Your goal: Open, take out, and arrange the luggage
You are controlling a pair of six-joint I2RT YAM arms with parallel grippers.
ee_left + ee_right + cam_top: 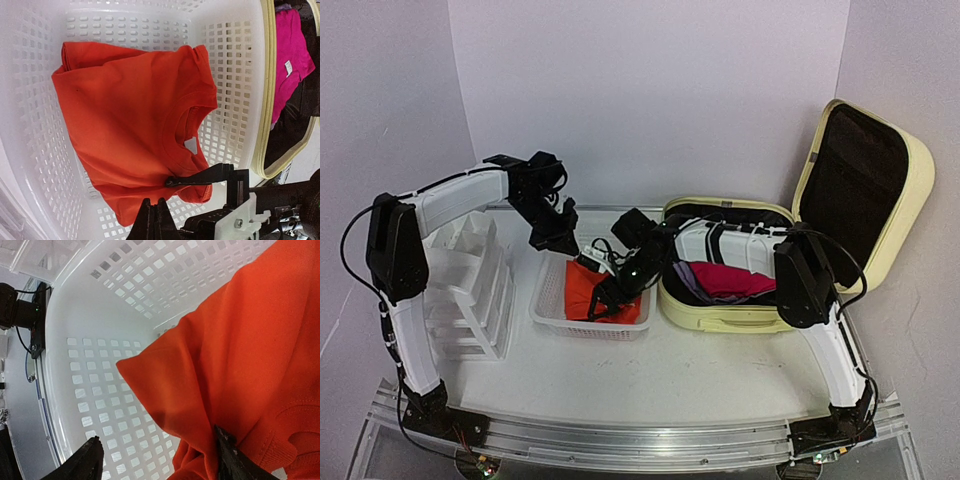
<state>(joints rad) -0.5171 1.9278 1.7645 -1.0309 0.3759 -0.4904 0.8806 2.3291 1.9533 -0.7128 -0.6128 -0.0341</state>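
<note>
The luggage [720, 315], a pale yellow suitcase, lies open at the right with its black-lined lid [865, 190] standing up. A pink garment [730, 280] lies inside it. An orange T-shirt [582, 290] lies crumpled in the white mesh basket [548, 295] beside the suitcase. My left gripper [154, 202] is shut, its tips above the orange T-shirt; I cannot tell whether cloth is pinched. My right gripper [160, 460] is open inside the basket. A fold of the T-shirt [250, 340] lies between its fingers, and one finger presses on the cloth.
A white drawer organizer [470, 280] stands at the left, close to the left arm. The basket wall [230, 75] sits against the suitcase rim [267, 100]. The pink garment [287, 65] shows past that rim. Grey walls close in the back and sides.
</note>
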